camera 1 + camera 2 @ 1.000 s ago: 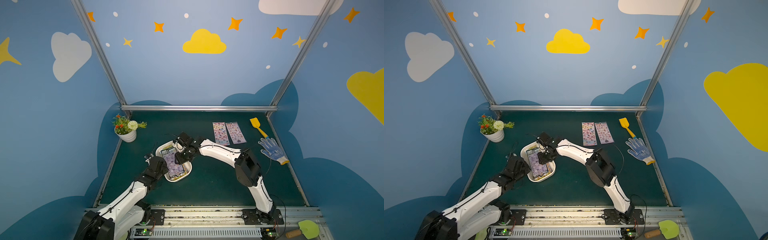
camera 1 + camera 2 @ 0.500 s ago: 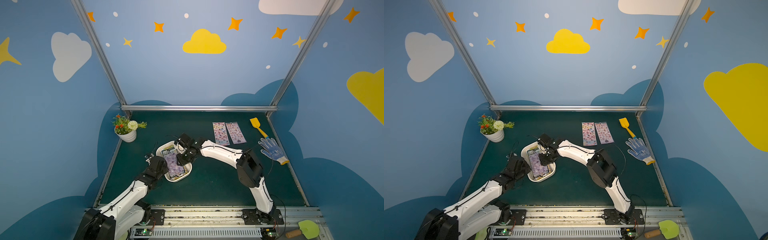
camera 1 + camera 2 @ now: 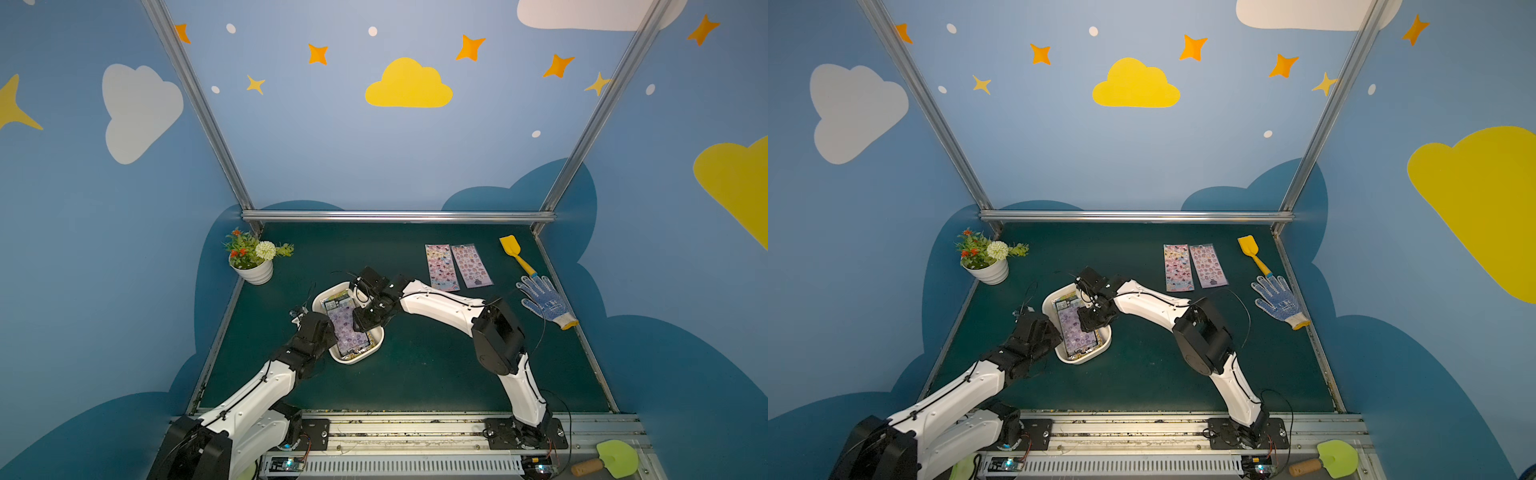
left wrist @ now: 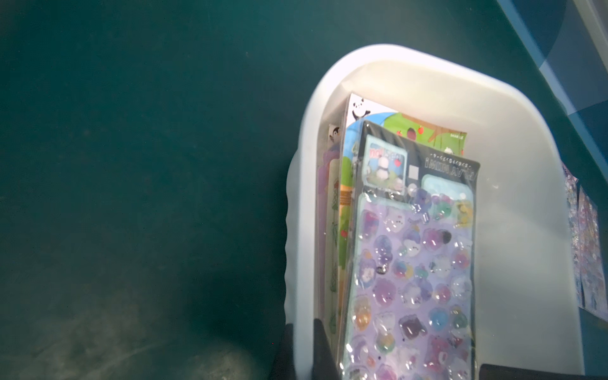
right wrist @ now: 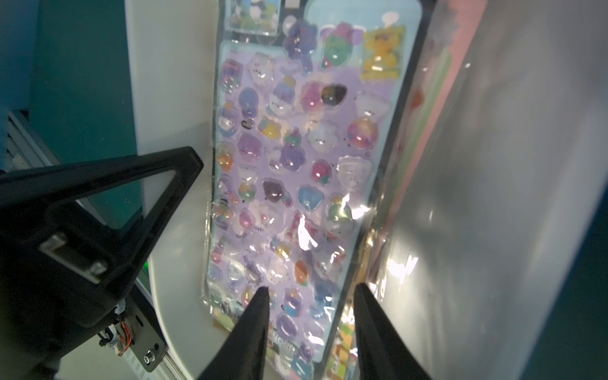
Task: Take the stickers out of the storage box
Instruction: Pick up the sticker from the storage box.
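Directly under the half-open, empty right gripper [image 5: 312,306] lies the purple top sheet of the stickers [image 5: 296,148], inside the storage box [image 4: 526,197]. Closed, the left gripper [image 4: 303,332] pinches its rim. Header print is too blurred to read.

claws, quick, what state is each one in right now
left claw: closed on the rim of the storage box.
right claw: open over the purple sticker sheet, not gripping it.

Header print on the stickers [image 4: 414,263] is too blurred to read.
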